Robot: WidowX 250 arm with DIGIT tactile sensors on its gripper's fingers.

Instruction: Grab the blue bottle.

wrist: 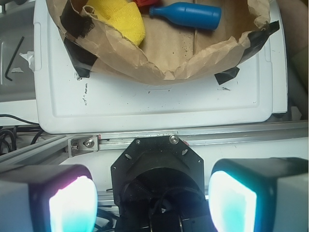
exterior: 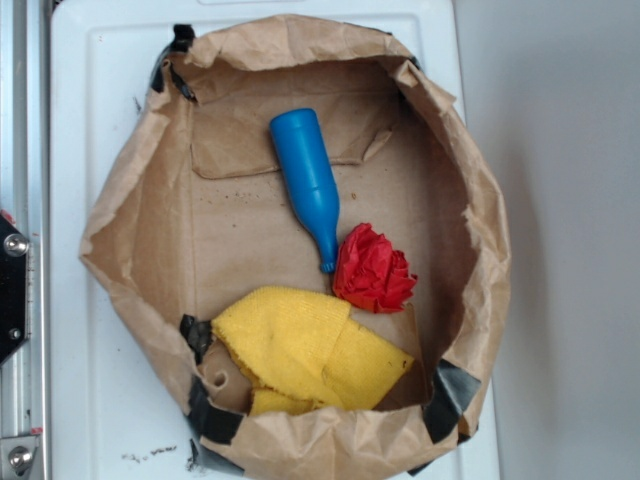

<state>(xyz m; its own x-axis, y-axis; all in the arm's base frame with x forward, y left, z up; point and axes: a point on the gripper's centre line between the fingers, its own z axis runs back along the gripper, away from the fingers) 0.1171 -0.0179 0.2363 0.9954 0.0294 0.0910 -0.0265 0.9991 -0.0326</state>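
The blue bottle [exterior: 308, 183] lies on its side inside a brown paper bag tray [exterior: 150, 215], its narrow neck pointing toward the red paper ball [exterior: 373, 268]. In the wrist view the blue bottle [wrist: 188, 14] lies at the top, neck to the left, far from my gripper [wrist: 152, 203]. My gripper is open, its two glowing pads [wrist: 72, 205] set wide apart with nothing between them, hanging over the robot's base outside the tray. The gripper does not show in the exterior view.
A yellow cloth [exterior: 305, 350] lies in the tray's near part, also seen as the yellow cloth [wrist: 120, 17] in the wrist view. The tray rests on a white board [wrist: 159, 104]. An aluminium rail [wrist: 145, 140] and the black robot base [wrist: 157, 179] lie below the gripper. An Allen key [wrist: 14, 58] lies left.
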